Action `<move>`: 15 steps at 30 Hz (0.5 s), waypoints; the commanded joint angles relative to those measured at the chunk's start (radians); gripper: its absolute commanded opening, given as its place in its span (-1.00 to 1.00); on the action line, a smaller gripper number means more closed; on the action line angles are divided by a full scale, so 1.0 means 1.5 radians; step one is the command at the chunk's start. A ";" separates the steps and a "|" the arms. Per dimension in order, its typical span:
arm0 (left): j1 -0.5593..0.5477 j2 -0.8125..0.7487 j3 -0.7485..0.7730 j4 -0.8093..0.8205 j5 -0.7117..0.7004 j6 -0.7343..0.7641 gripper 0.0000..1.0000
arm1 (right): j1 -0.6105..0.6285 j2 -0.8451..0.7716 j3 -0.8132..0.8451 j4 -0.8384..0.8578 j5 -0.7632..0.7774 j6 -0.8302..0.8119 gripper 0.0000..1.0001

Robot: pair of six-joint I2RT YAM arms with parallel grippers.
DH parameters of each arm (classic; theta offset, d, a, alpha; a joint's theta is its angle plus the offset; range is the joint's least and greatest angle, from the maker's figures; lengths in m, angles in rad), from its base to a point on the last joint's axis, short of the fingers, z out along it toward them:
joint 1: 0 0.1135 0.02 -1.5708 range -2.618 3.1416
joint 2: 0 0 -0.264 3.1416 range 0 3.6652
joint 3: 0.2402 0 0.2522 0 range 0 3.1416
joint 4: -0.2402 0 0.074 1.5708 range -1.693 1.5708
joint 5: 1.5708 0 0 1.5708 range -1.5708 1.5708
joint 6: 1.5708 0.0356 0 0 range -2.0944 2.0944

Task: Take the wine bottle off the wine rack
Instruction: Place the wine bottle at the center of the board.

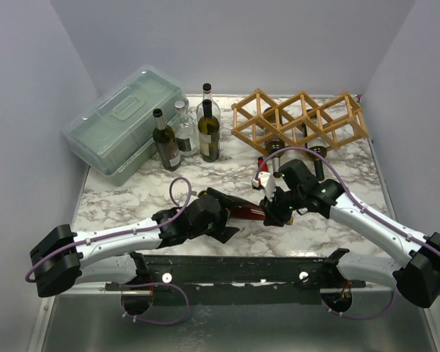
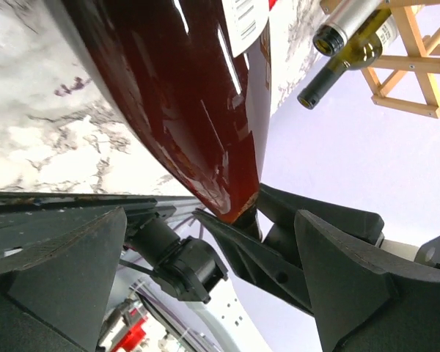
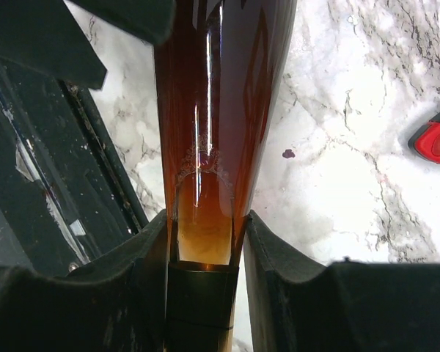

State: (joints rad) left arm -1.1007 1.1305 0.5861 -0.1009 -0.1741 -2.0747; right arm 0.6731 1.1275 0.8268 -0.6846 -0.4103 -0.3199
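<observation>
A dark red-brown wine bottle (image 1: 243, 213) hangs level above the marble table, between my two arms and off the wine rack (image 1: 301, 117). My right gripper (image 1: 275, 213) is shut on its neck; in the right wrist view both fingers (image 3: 279, 279) press the neck just above the dark capsule, and the bottle (image 3: 220, 95) widens away from them. My left gripper (image 1: 224, 218) is open at the bottle's thick end. In the left wrist view its fingers (image 2: 66, 271) stand far apart and the bottle (image 2: 191, 110) fills the space above them. The rack (image 2: 414, 66) shows at the upper right.
Two bottles (image 1: 275, 150) (image 1: 319, 158) lie in the rack's cells, necks pointing forward. A translucent green-grey lidded box (image 1: 125, 121) sits at the back left, with four upright bottles (image 1: 185, 128) beside it. A red object (image 3: 436, 139) lies on the marble. A black rail (image 1: 235, 268) runs along the near edge.
</observation>
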 commanded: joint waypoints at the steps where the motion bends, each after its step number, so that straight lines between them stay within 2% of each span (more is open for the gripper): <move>1: -0.001 -0.048 0.005 -0.118 -0.058 0.073 0.97 | -0.003 -0.031 0.021 0.076 -0.005 -0.010 -1.00; 5: 0.000 -0.116 -0.007 -0.134 -0.137 0.256 0.97 | -0.003 -0.036 0.031 0.061 0.004 -0.014 -1.00; 8: 0.000 -0.199 -0.044 -0.063 -0.159 0.474 0.97 | -0.003 -0.036 0.041 0.046 0.002 -0.017 -1.00; 12: -0.001 -0.312 -0.108 0.082 -0.084 0.787 0.97 | -0.003 -0.028 0.060 0.023 -0.006 -0.022 -1.00; 15: 0.000 -0.365 -0.136 0.136 0.001 0.972 0.94 | -0.003 -0.023 0.077 -0.003 -0.016 -0.043 -1.00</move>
State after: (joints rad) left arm -1.1007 0.6670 0.4397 -0.0742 -0.3130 -1.1683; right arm 0.6727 1.1194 0.8440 -0.7177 -0.3916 -0.3416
